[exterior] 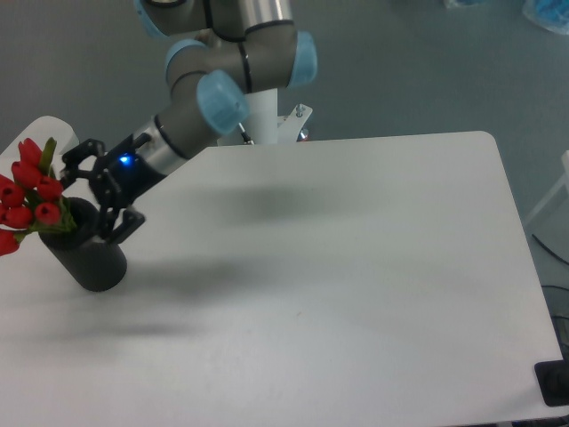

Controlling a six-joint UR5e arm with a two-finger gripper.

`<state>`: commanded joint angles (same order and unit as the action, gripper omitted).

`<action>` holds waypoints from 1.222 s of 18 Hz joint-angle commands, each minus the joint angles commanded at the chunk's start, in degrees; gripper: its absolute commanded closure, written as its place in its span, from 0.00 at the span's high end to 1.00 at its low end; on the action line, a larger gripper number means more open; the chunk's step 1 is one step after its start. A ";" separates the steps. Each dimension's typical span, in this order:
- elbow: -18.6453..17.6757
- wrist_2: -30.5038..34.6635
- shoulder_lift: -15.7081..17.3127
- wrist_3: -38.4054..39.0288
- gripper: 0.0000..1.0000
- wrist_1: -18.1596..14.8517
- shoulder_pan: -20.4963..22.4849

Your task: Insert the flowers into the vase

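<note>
The black vase (86,253) stands near the table's left edge. The flowers (29,197), red tulip buds on green stems, rise out of its top and lean to the left. Their lower stems are hidden inside the vase. My gripper (100,194) is just right of the vase's top, its black fingers spread open with nothing between them, apart from the flowers.
The white table (338,276) stretches to the right. The arm's base (267,116) stands behind the table's back edge. A second white surface (36,133) shows at the far left.
</note>
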<state>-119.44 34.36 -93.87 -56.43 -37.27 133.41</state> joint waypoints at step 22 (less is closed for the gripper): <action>31.79 37.57 -16.34 -37.77 1.00 -13.16 33.40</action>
<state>-87.65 71.93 -110.21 -94.20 -50.43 166.82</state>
